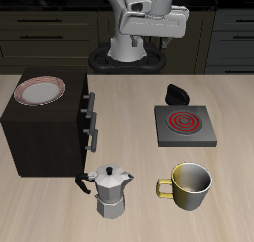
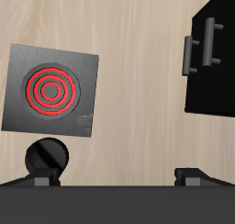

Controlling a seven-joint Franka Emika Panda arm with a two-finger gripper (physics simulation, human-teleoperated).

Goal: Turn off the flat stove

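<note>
The flat stove [image 1: 184, 126] is a low grey slab toward the middle of the table, and its spiral coil [image 1: 184, 119] glows red. A small black knob [image 1: 176, 92] sits at its back edge. In the wrist view the stove [image 2: 53, 88] and its red coil [image 2: 51, 90] lie below the hand, with the black knob [image 2: 46, 157] beside the slab. My gripper [image 1: 149, 46] hangs high over the table's back, near the robot base and well above the stove. In the wrist view the gripper [image 2: 117, 177] has its fingers wide apart, open and empty.
A tall dark brown box [image 1: 45, 127] with handles carries a red-rimmed plate [image 1: 42, 90]; the box also shows in the wrist view [image 2: 216, 62]. A silver moka pot [image 1: 112, 193] and a yellow mug [image 1: 189, 184] stand near the table's front edge.
</note>
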